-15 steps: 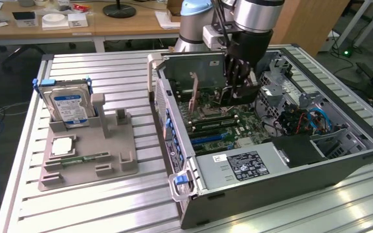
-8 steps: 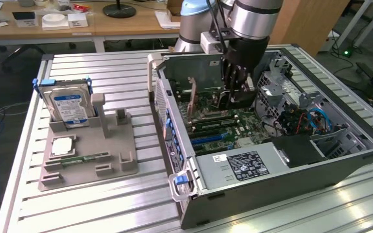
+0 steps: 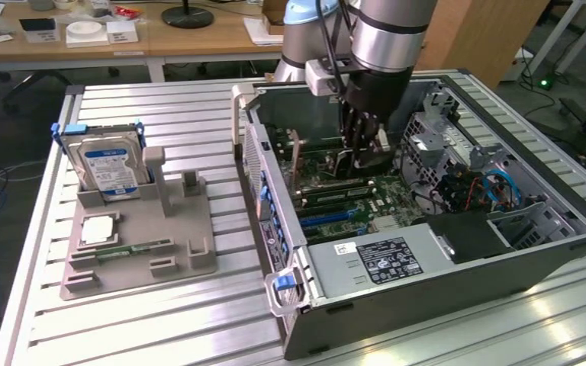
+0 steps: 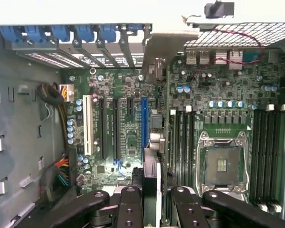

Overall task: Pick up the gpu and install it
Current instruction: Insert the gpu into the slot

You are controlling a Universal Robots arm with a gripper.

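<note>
— What took up most of the scene?
— A ribbed metal table. An open computer case lay on its side on it, toward the exterior view's right. The robot arm hung down into the case from above, over the green motherboard.

— And off to the side?
— On the exterior view's left, well apart from the case, sat a grey holder. A hard drive stood upright in it, and a narrow memory stick lay flat nearer the front.

— Where was the gpu?
— Inside the case. The gpu hung edge-on over the board, parallel to the long blue slot and just beside it. Its pale bracket was at the case's slotted rear wall. Whether its lower edge had met a slot, I couldn't tell.

— And the claw?
— The gripper was drawn in to a slim gap. Its black fingers pressed on either face of the card and held it.
</note>
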